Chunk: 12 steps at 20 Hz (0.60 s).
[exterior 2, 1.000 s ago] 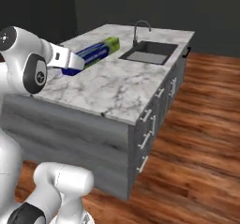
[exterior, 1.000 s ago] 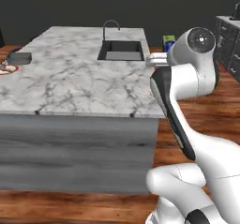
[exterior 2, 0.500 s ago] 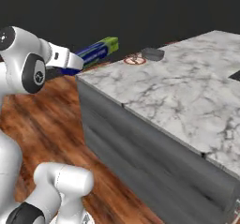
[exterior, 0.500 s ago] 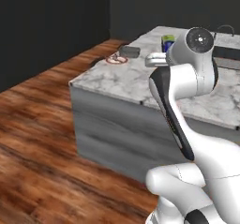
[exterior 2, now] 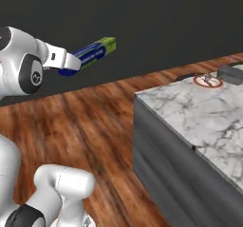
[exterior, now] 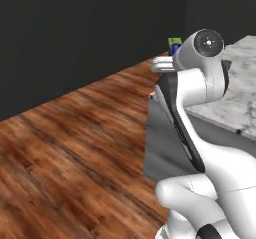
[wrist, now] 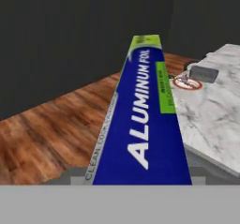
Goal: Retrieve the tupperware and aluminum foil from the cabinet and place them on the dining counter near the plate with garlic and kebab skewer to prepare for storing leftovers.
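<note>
My gripper (exterior 2: 68,65) is shut on the aluminum foil (exterior 2: 91,54), a long dark-blue box with a green-yellow end, held in the air over the wood floor. In the hand view the aluminum foil (wrist: 145,115) runs away from me toward the dark wall, with the dining counter (wrist: 213,117) to its right. Its green end (exterior: 174,45) peeks out behind my arm in the left base view. On the dining counter (exterior 2: 199,119) stands the red-rimmed plate (exterior 2: 208,81) with small things on it, too small to name. The grey tupperware (exterior 2: 230,73) lies just beyond it. The plate (wrist: 186,83) and tupperware (wrist: 202,73) sit close together. The cabinet is out of view.
Brown wood floor (exterior 2: 95,121) spreads left of the counter up to a dark wall (exterior 2: 142,22). The counter's near corner and dark grey base (exterior 2: 161,164) stand to the right of the held box. In the left base view the counter (exterior: 237,98) lies behind my arm.
The whole picture has shifted as the base turned: the counter has slid to the right and floor and dark wall now fill the left. The foil box stays in my grip.
</note>
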Available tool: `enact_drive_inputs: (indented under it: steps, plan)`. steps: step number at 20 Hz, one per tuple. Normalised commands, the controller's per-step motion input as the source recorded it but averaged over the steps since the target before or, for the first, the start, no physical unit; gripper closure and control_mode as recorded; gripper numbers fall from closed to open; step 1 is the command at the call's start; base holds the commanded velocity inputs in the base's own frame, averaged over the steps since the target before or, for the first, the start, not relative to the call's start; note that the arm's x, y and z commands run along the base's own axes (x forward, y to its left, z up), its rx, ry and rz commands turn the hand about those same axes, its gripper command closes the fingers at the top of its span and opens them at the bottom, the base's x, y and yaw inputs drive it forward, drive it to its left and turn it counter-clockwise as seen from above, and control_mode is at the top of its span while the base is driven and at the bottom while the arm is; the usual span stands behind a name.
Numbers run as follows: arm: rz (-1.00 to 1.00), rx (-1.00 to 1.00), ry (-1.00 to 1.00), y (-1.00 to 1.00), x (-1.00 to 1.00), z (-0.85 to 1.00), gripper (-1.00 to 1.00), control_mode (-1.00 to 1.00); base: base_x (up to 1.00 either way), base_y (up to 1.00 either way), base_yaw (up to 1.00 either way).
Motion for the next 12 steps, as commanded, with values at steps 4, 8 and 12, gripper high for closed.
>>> enact_drive_inputs:
  steps: [4,8,12]
  plan:
    - [0.00,0.00,0.00,0.00,0.00,0.00,1.00,1.00,1.00,0.49,0.26]
    - [0.00,0.00,0.00,0.00,0.00,0.00,1.00,1.00,1.00,0.35,0.09]
    - [0.00,0.00,0.00,0.00,0.00,0.00,1.00,1.00,1.00,0.24,-0.17]
